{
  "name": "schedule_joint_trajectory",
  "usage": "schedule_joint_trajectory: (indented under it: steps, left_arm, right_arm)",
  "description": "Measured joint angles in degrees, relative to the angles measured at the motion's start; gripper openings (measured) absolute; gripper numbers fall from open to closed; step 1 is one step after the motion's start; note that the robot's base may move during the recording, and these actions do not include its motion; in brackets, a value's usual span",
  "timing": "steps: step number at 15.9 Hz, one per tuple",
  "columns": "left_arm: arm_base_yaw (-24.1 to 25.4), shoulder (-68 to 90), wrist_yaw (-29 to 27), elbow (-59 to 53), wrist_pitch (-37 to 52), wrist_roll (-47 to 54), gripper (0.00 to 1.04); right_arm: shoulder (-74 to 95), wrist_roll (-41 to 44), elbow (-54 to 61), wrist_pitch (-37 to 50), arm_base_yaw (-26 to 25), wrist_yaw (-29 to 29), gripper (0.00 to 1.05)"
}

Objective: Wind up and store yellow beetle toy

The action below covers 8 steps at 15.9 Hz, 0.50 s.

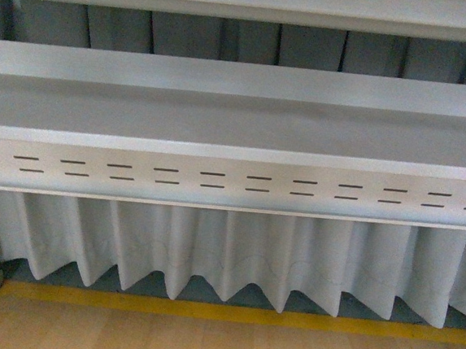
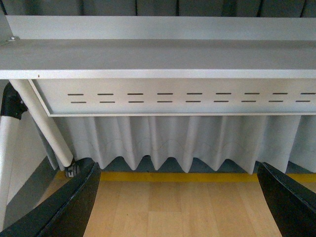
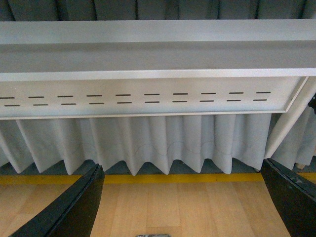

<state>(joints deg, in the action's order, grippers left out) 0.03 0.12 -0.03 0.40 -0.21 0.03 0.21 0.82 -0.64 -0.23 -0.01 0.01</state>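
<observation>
The yellow beetle toy is out of view in all three pictures. My left gripper is open, its two black fingers spread wide over bare wooden floor with nothing between them. My right gripper is open too, black fingers far apart above the same kind of floor. A small grey thing just shows at the edge of the right wrist view; I cannot tell what it is. Neither arm shows in the front view.
A grey metal rack with shelves and a slotted front panel fills the front view. A pleated white curtain hangs below it. A yellow floor stripe edges the wooden floor. A white leg with a caster stands left.
</observation>
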Motion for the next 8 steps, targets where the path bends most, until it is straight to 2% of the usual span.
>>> schedule_joint_trajectory:
  steps: [8]
  left_arm:
    - [0.0,0.02,0.0,0.0,0.0,0.0,0.98]
  right_arm:
    - [0.0,0.0,0.0,0.0,0.0,0.0,0.98]
